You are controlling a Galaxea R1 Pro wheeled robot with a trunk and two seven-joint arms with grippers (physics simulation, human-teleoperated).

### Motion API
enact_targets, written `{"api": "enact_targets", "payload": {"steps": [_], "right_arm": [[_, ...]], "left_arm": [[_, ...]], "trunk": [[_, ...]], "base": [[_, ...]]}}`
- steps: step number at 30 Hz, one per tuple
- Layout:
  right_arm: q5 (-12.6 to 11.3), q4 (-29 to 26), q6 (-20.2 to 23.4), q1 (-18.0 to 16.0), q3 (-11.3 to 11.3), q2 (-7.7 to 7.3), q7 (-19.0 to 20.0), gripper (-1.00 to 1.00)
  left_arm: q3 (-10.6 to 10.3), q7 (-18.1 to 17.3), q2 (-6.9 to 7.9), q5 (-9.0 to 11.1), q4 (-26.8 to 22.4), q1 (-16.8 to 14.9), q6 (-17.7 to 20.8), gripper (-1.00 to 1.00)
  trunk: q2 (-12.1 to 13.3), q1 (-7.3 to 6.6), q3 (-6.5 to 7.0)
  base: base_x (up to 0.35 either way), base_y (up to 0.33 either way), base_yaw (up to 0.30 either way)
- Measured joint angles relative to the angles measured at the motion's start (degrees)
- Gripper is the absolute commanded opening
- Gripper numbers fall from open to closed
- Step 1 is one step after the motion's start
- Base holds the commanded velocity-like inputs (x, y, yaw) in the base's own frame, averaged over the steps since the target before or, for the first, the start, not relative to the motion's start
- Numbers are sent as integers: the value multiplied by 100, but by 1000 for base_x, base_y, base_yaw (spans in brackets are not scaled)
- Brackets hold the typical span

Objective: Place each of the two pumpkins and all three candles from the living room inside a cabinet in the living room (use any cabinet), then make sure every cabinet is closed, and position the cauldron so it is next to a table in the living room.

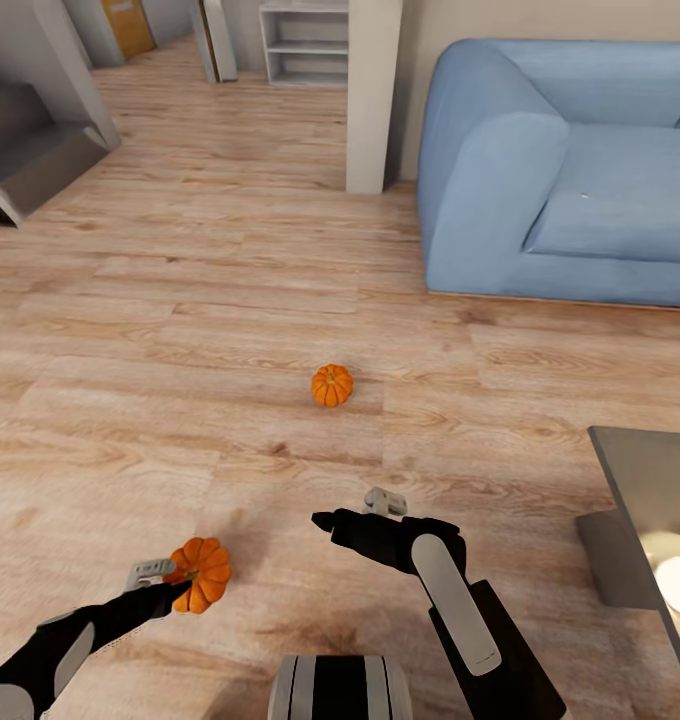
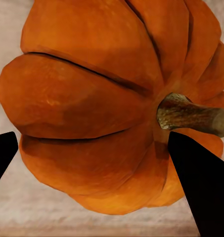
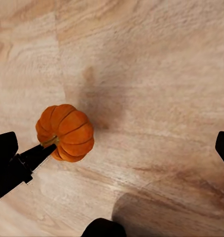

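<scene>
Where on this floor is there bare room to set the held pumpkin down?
Wide bare floor lies left of the loose pumpkin, and between it and the sofa. Tighter near the table and right gripper.

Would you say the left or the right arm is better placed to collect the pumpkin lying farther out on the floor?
Right, probably: the left gripper already clasps the near pumpkin, while the right gripper hangs open, nearer the far pumpkin.

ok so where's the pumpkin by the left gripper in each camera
Head view: the near pumpkin sits low left, at the left gripper's tip.
Left wrist view: close up, mid-picture, between the fingers.
Right wrist view: probably the one left of centre.
Shared landmark: the wood floor beneath it.
</scene>
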Motion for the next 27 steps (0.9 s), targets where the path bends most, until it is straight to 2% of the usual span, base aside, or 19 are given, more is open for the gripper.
{"api": "enact_targets", "payload": {"steps": [4, 8, 13, 16, 19, 20, 22, 23, 26, 27], "right_arm": [[4, -1, 6, 0, -3, -1, 2, 100], [7, 4, 6, 0, -7, -2, 13, 100], [13, 2, -5, 0, -31, -24, 26, 100], [13, 1, -137, 0, -25, -52, 32, 100], [14, 5, -276, 0, -5, -73, 41, 100], [16, 5, -314, 0, 0, -81, 44, 100], [18, 4, -341, 0, 6, -86, 45, 100], [28, 2, -346, 0, 9, -84, 46, 100], [83, 7, -358, 0, 8, -74, 33, 100], [96, 7, -363, 0, 7, -68, 31, 100]], "left_arm": [[6, -8, 38, -4, -359, -1, 549, -100], [17, -39, 228, -18, -508, -1, 801, -100], [18, -59, 446, -7, -1003, -2, 1585, -100], [96, -75, 711, -28, -1239, -3, 2071, -100], [331, -88, 867, -2, -1409, -2, 2394, -100], [477, -89, 969, -11, -1561, -4, 2630, -100], [592, -136, 1203, 4, -1767, -2, 3088, -100], [620, -190, 1305, -64, -1811, -3, 3189, -100], [649, -467, 1588, -47, -1882, 0, 3575, -100], [649, -618, 1754, -26, -1900, 0, 3794, -100]], "trunk": [[5, -10, 89], [11, -21, 177], [17, -34, 288], [21, -41, 355], [25, -49, 421], [27, -52, 443], [29, -57, 488], [31, -60, 510], [35, -67, 576], [36, -70, 598]], "base": [[0, 0, 0], [0, 0, 0], [0, 0, 0], [0, 0, 0], [0, 0, 0], [0, 0, 0], [0, 0, 0], [0, 0, 0], [0, 0, 0], [0, 0, 0]]}}
